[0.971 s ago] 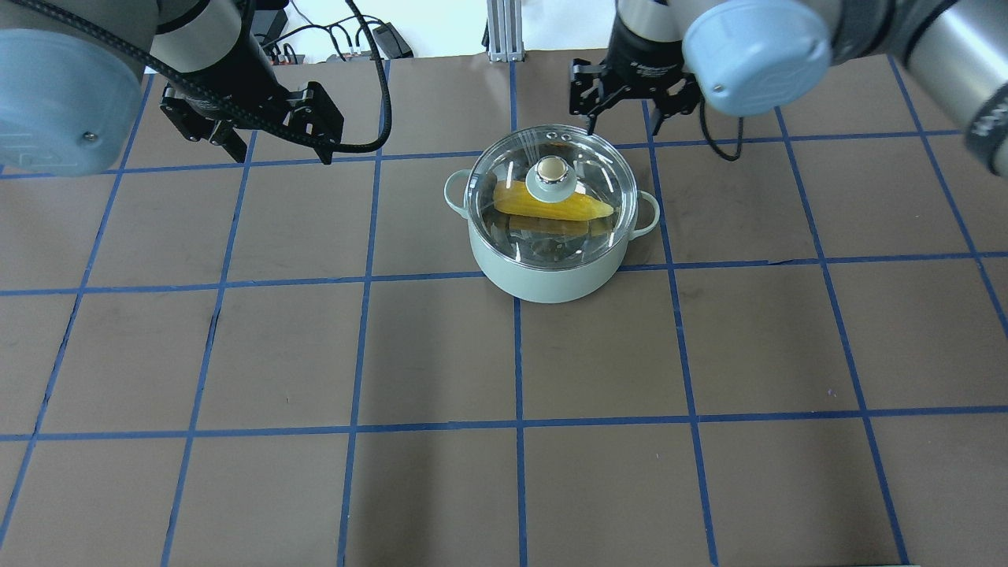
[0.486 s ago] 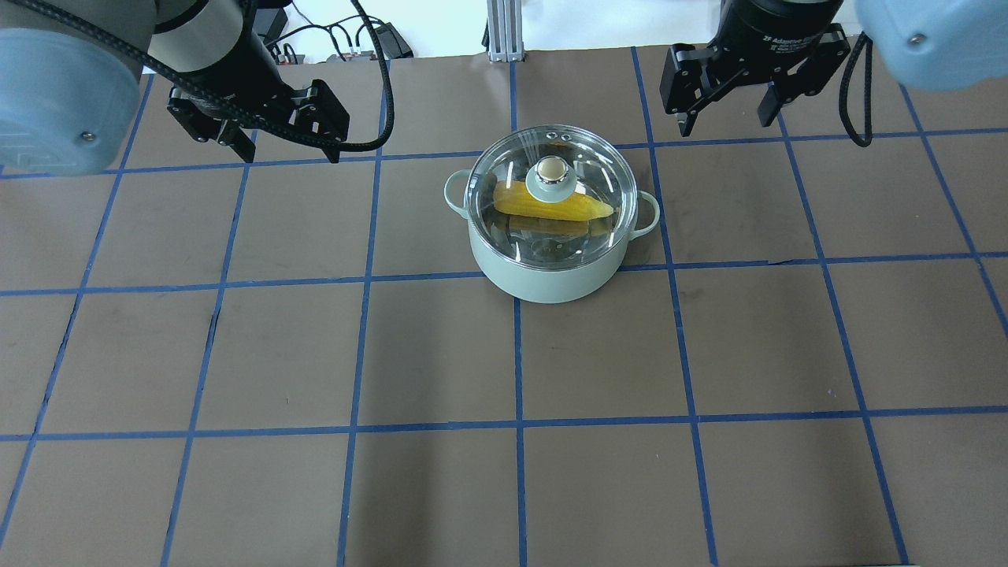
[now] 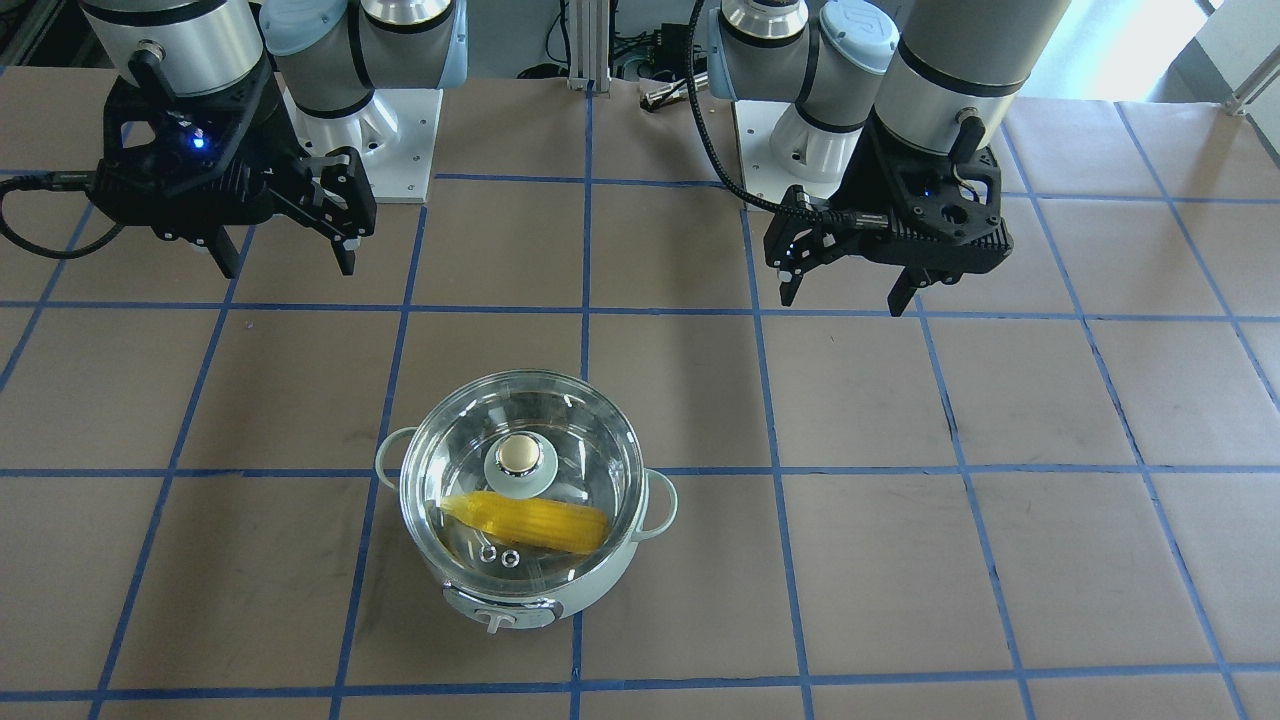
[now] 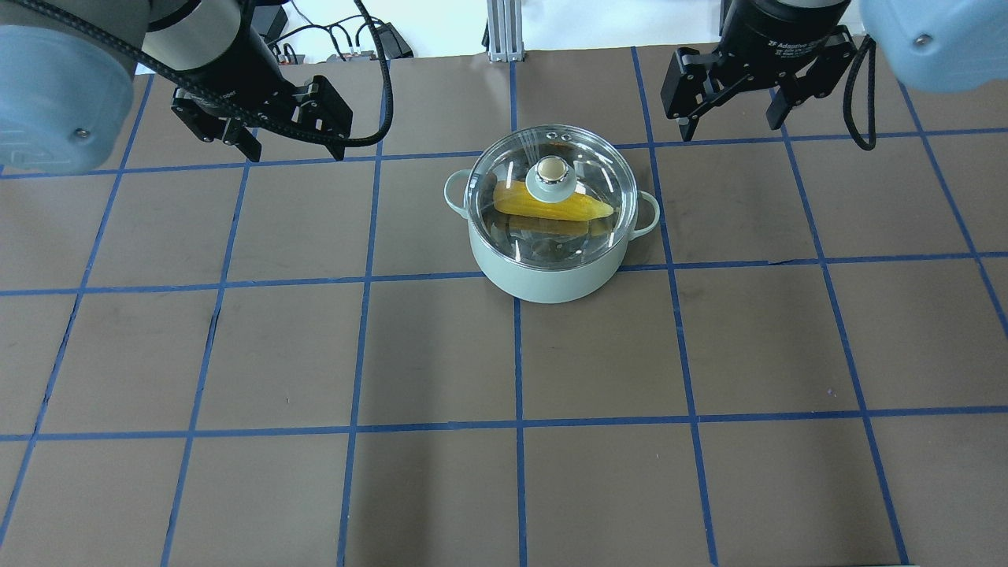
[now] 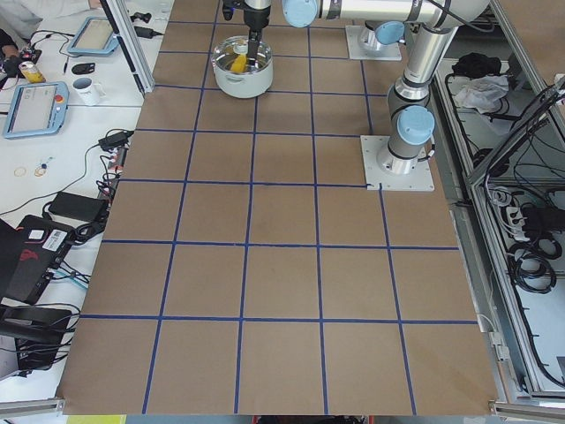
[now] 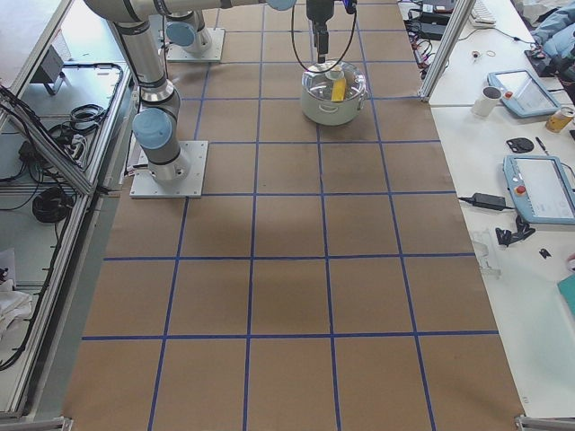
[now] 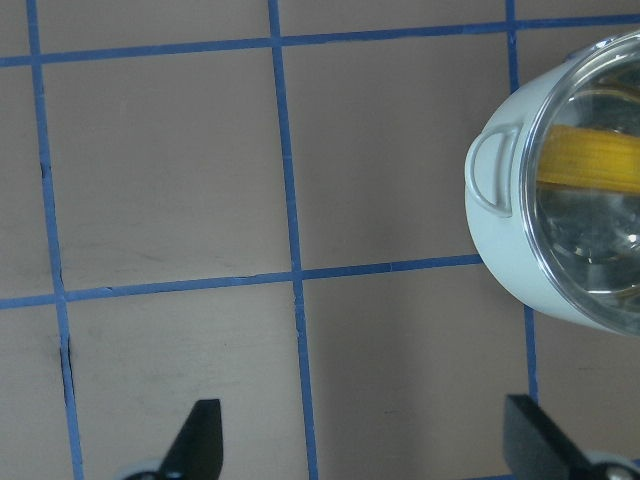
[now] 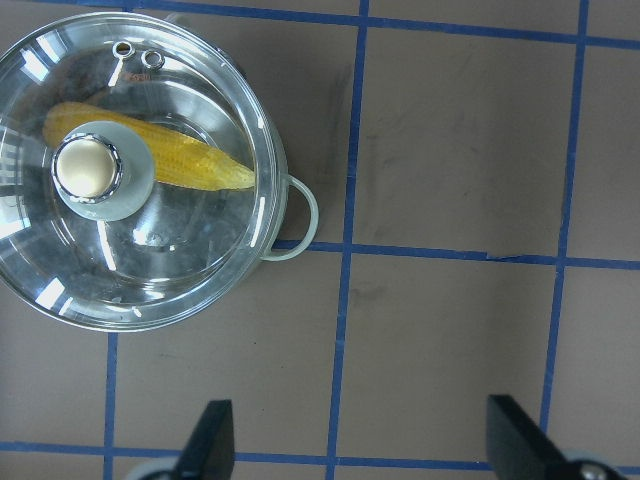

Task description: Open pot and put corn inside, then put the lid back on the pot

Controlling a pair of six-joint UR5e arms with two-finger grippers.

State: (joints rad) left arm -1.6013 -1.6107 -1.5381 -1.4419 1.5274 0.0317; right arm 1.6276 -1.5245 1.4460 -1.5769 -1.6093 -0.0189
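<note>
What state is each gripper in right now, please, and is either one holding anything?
Left gripper: open, holding nothing.
Right gripper: open, holding nothing.

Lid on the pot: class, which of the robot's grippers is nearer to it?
Right. The right gripper hangs raised to the right of the lid; the left gripper hangs farther out on its left side.

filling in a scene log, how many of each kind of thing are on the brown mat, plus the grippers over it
pot: 1
lid: 1, seated on the pot
corn: 1, inside the pot under the lid
grippers: 2, left gripper and right gripper, both open and empty
total: 5
</note>
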